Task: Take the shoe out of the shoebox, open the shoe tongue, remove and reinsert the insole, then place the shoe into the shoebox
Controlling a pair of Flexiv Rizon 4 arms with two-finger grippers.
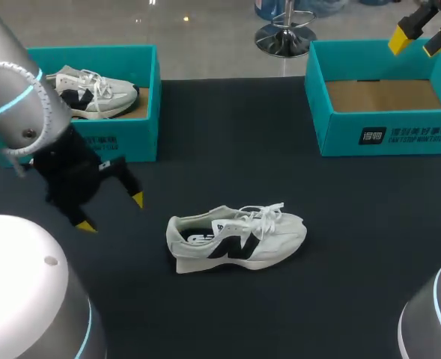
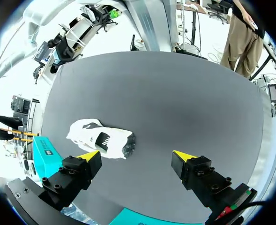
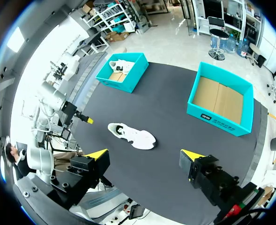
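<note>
The white shoe sits in the middle of the dark counter, outside both boxes. The left pincer hangs spread and empty near its heel. The right pincer, also spread, hovers above the empty shoebox.

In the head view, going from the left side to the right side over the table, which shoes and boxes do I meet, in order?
left teal shoebox with a white sneaker inside it → loose sneaker standing upright on the black table → empty teal shoebox
</note>
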